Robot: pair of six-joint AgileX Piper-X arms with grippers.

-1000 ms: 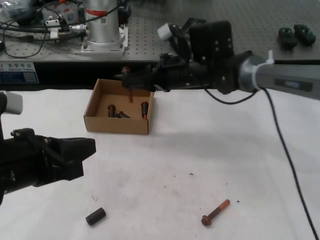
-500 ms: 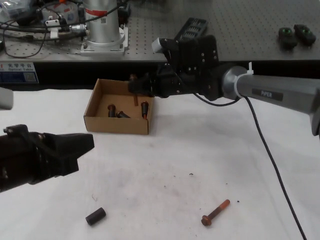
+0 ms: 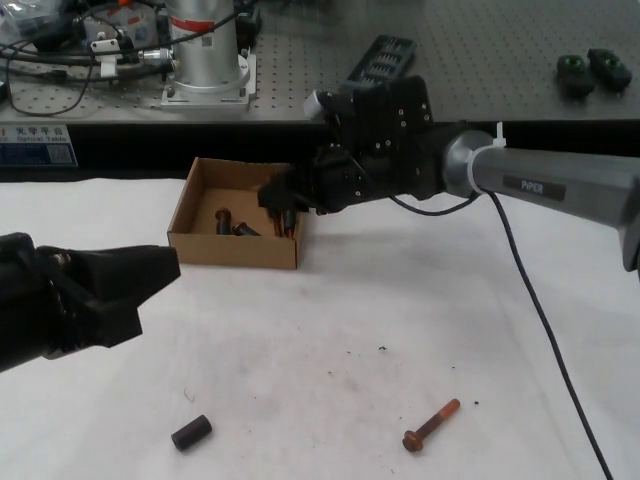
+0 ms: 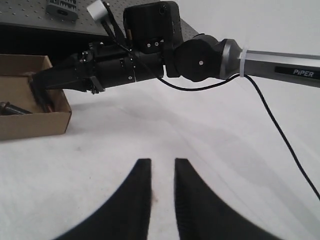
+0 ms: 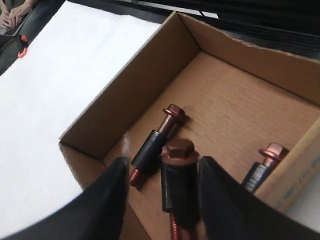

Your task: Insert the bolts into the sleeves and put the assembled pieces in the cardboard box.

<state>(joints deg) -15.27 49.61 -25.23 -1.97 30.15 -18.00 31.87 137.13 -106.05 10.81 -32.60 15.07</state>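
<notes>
so the bench has a white cloth (image 3: pixel 400 300) over it, and behind that there's a perforated metal plate (image 3: pixel 480 40) with a silver post (image 3: pixel 205 50) and a few black bits on it. out on the near side of the cloth lie a loose bolt (image 3: pixel 432 424) and a loose sleeve (image 3: pixel 190 432), well apart from each other. the right arm (image 3: pixel 540 180) stretches across and hangs over the right-hand side of the cardboard box (image 3: pixel 235 252), so from the high view it covers a good part of what's inside. the left gripper (image 4: pixel 162 162) hovers over bare cloth, well short of the box, fingers only a narrow slit apart with nothing between them. the right gripper (image 5: pixel 164 160) is down in the box, fingers spread wider than the assembled piece (image 5: pixel 179 190) that sits between them. cardboard shows through a gap on one side. the other finger is right beside the sleeve and i can't tell if it touches. that piece is a copper-coloured hex-head bolt pushed through a black sleeve, with thread poking out the other end. a second piece (image 5: pixel 157 137) lies just beside it, and a third piece (image 5: pixel 262 162) sits against the box wall.
</notes>
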